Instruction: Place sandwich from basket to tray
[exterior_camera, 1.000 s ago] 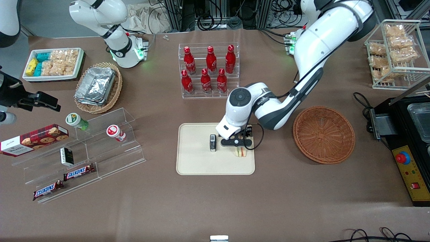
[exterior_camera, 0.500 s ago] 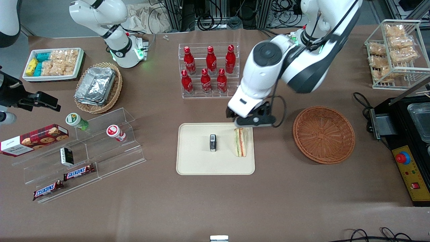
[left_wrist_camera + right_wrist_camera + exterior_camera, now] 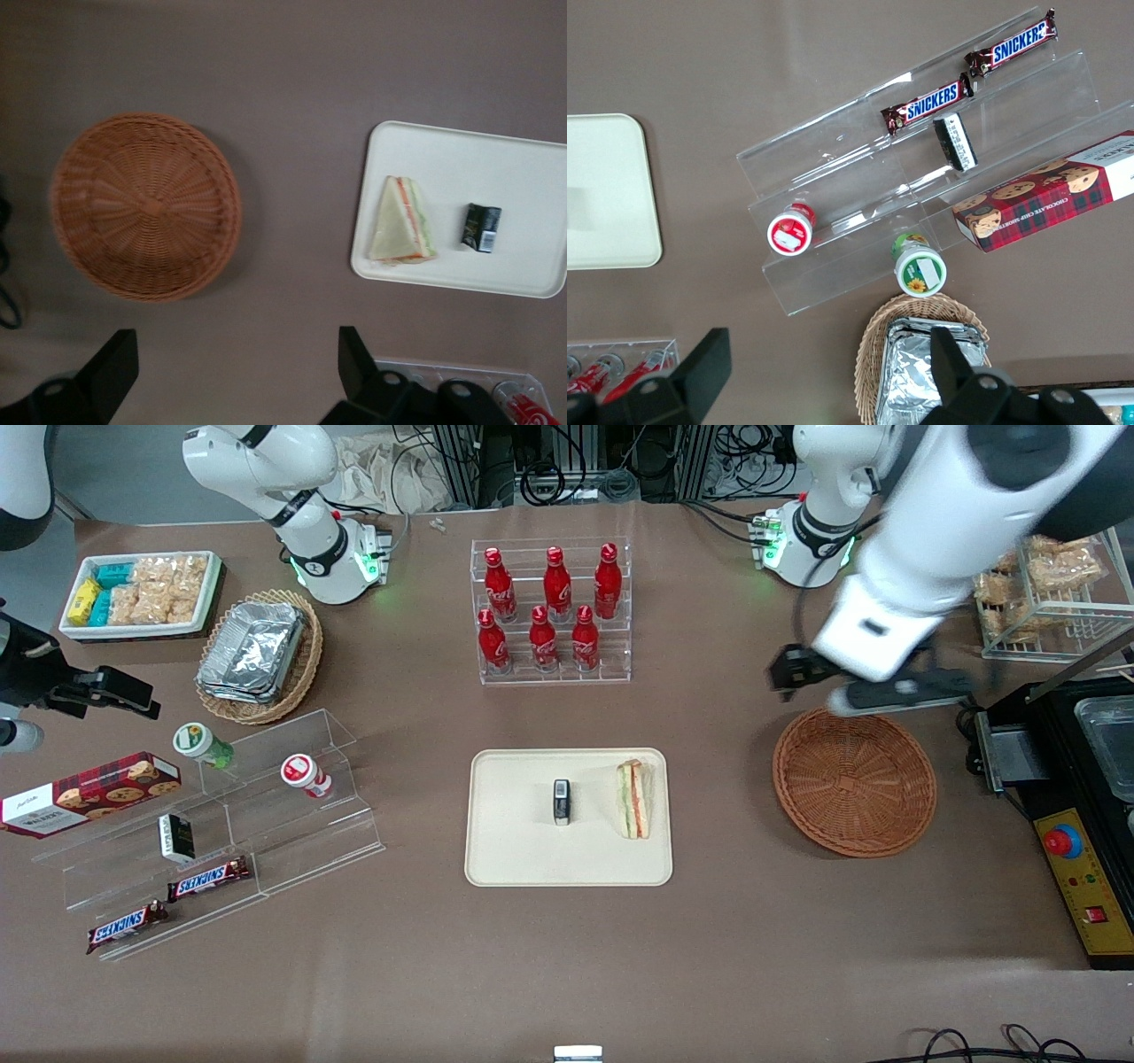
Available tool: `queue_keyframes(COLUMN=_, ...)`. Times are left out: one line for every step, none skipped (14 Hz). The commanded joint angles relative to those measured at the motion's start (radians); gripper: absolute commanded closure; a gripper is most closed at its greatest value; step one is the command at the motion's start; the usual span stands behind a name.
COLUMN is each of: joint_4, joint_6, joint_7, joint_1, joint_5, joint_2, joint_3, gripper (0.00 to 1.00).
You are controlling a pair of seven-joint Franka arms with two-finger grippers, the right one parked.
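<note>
The sandwich (image 3: 634, 799), a pale wedge with orange and green filling, lies on the cream tray (image 3: 514, 859) at the edge nearest the reddish-brown wicker basket (image 3: 854, 779). The basket holds nothing. The sandwich also shows in the left wrist view (image 3: 401, 223), on the tray (image 3: 523, 168), apart from the basket (image 3: 144, 206). My left gripper (image 3: 873, 688) is open and empty, raised high above the table, just above the basket's rim that is farther from the front camera. In the wrist view the gripper (image 3: 235, 363) has its fingers spread wide over bare table.
A small dark packet (image 3: 562, 801) lies on the tray beside the sandwich. A clear rack of red bottles (image 3: 551, 609) stands farther from the front camera. A wire rack of snacks (image 3: 1045, 567) and a black machine (image 3: 1072, 797) stand at the working arm's end.
My left gripper let go of the sandwich on the tray, rose, and swung away to above the basket. The sandwich stays on the tray.
</note>
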Motion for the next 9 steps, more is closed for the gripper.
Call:
queue_keyframes(joint_4=-0.024, joint_6=-0.033, joint_7=0.091, joint_1=-0.015, joint_5=-0.032, joint_2=-0.074, joint_3=0.127, gripper=0.0)
queue_keyframes(joint_4=-0.021, joint_6=-0.037, joint_7=0.137, joint_1=-0.015, joint_5=-0.04, joint_2=-0.077, joint_3=0.167, gripper=0.0)
queue_keyframes(joint_4=-0.016, joint_6=-0.042, joint_7=0.176, joint_1=-0.015, joint_5=-0.058, joint_2=-0.08, joint_3=0.203, gripper=0.0)
queue_keyframes(joint_4=0.002, joint_6=-0.041, joint_7=0.187, joint_1=-0.014, joint_5=-0.075, joint_2=-0.073, joint_3=0.217, gripper=0.0)
queue_keyframes(joint_4=0.029, joint_6=-0.044, joint_7=0.19, joint_1=-0.011, joint_5=-0.081, joint_2=-0.056, joint_3=0.22, gripper=0.0)
queue_keyframes(joint_4=0.051, joint_6=-0.042, joint_7=0.184, joint_1=-0.012, joint_5=-0.078, joint_2=-0.042, joint_3=0.217, gripper=0.0)
queue_keyframes(joint_4=0.071, joint_6=-0.045, joint_7=0.182, joint_1=-0.014, joint_5=-0.077, joint_2=-0.031, joint_3=0.215, gripper=0.0)
queue_keyframes(joint_4=0.079, joint_6=-0.057, joint_7=0.184, joint_1=-0.014, joint_5=-0.081, joint_2=-0.031, joint_3=0.214, gripper=0.0)
queue_keyframes(joint_4=0.082, joint_6=-0.076, joint_7=0.185, joint_1=-0.014, joint_5=-0.083, joint_2=-0.031, joint_3=0.212, gripper=0.0)
